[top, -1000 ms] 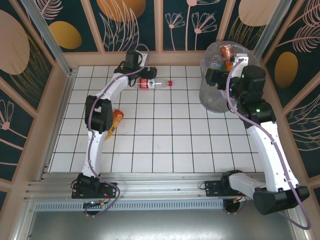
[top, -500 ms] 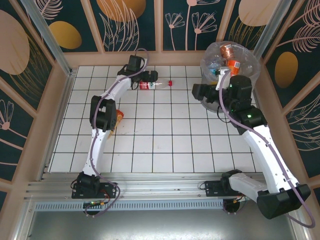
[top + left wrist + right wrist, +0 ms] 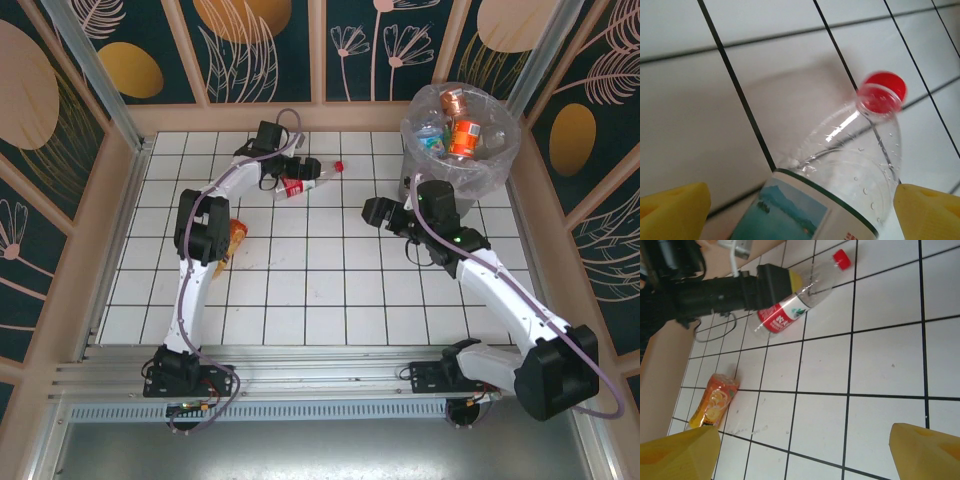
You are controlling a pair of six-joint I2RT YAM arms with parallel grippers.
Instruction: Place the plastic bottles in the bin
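Left hand [image 3: 290, 176] open astride red-capped bottle [image 3: 840, 165]; right hand [image 3: 800, 450] open, empty

Overhead, I see bright, even light on the white tiles [image 3: 330, 290], with soft, short shadows. At the left wrist, the clear bottle [image 3: 855, 165] carries a glare streak; the yellow fingertips [image 3: 670, 210] are blurred.

We see a clear red-labelled bottle [image 3: 298, 184], its red cap [image 3: 339, 166] on, lying on its side near the back. A crushed orange-labelled bottle [image 3: 232, 240] lies nearer. The grey bin [image 3: 492, 172], lined with a clear bag, stands upright far right, holding perhaps four bottles [image 3: 461, 135].
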